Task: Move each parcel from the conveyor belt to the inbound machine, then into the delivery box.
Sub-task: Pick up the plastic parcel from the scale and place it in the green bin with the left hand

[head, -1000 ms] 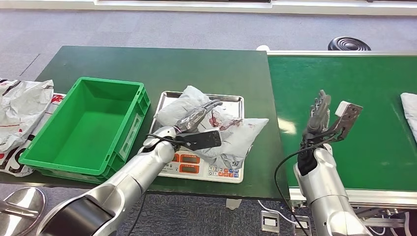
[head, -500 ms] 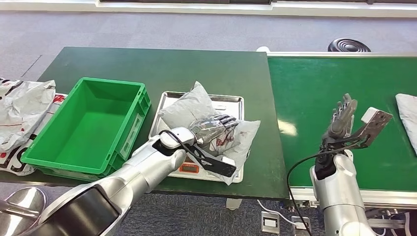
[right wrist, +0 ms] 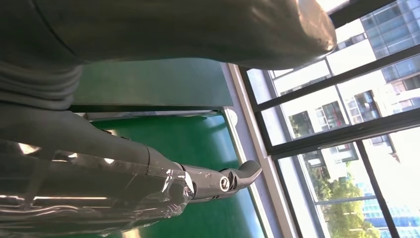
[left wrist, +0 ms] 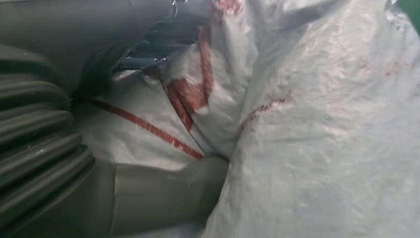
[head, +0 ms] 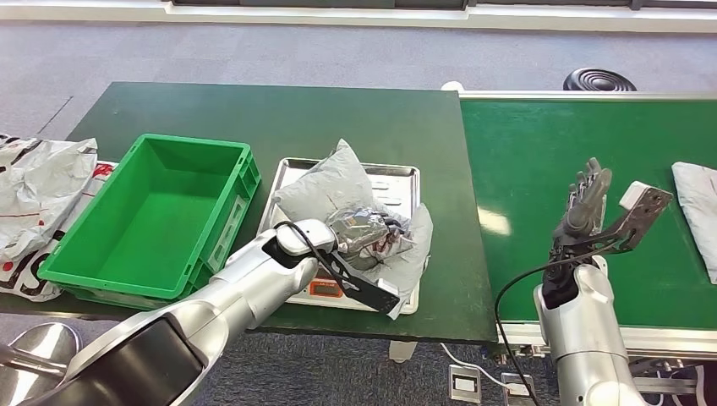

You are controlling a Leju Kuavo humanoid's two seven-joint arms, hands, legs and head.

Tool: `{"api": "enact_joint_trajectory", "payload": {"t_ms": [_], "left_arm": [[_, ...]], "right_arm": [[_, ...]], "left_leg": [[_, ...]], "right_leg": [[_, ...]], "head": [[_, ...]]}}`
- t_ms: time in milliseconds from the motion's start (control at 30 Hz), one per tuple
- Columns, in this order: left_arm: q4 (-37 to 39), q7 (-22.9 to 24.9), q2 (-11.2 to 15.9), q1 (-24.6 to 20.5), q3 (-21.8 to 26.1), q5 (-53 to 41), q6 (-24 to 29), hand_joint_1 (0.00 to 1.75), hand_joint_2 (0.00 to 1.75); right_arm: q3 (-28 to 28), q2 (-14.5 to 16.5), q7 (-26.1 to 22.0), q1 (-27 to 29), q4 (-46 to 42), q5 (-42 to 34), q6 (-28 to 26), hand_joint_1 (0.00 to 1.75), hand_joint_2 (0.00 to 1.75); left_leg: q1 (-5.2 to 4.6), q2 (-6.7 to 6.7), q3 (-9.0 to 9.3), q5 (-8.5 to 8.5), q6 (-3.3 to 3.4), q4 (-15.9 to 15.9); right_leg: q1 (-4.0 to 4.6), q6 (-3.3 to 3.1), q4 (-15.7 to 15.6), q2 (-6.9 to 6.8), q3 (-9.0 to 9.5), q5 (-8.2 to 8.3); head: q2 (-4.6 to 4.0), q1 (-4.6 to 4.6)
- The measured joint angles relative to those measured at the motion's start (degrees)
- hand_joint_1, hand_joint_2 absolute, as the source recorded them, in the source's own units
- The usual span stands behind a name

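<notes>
A crumpled grey parcel (head: 351, 211) with red markings sits on the steel tray of the inbound machine (head: 397, 179), a weighing scale at the middle of the table (head: 279, 110), where the left robot hand (head: 365, 227) has closed its fingers into the plastic and grips it. The left wrist view confirms the hold: the thick thumb (left wrist: 163, 191) is pressed into the bag's folds, with the wrinkled film bunched between it and the darker fingers.

Just beside the inbound machine, on its left, the green delivery box (head: 152, 222) stands with nothing visible inside it. Beyond the box, at the table's left edge, lies a heap of white and red bags (head: 38, 194); whether they belong to this job cannot be told.

On the other side of the inbound machine runs the green conveyor belt (head: 541, 135). Above its near edge the right robot hand (head: 583, 199) is raised, fingers spread and holding nothing. Another parcel (head: 697, 211) waits on the belt, well apart from the machine, at the far right.

Judging by the scene, the first parcel has made the trip from belt to machine, and the lift into the delivery box is the step in hand. That drop remains to be done, and at least one more parcel is left to go through the whole route.
</notes>
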Motion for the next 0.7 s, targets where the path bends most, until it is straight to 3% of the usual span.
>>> {"api": "enact_joint_trajectory", "payload": {"t_ms": [367,600,700], "left_arm": [[-3.52,-4.61,-0.51,-2.80,2.05,9.06,2.17,1.75,1.75],[-7.81,-2.69,-1.49,-5.60,6.37,12.91,2.39,1.75,1.75],[-8.92,-1.24,-1.53,-5.69,7.14,12.63,5.32,1.75,1.75]], "right_arm": [[-0.07,-1.44,0.79,0.11,0.02,-1.31,1.91,0.00,0.00],[-0.70,-2.72,0.79,1.31,0.16,-2.01,2.24,0.00,0.00],[-0.77,-2.89,0.78,1.68,0.16,-2.03,2.39,0.00,0.00]], "left_leg": [[-0.01,-0.02,-0.05,0.01,0.01,0.03],[-0.01,-0.01,-0.16,-0.02,0.02,0.03],[-0.01,0.00,-0.20,-0.02,0.02,0.03]], "right_leg": [[-0.01,0.03,0.00,0.01,-0.07,0.02],[-0.02,0.03,0.00,0.04,-0.21,0.02],[-0.01,0.03,0.00,0.06,-0.28,0.02]], "head": [[0.00,0.00],[0.00,0.00],[0.00,0.00]]}}
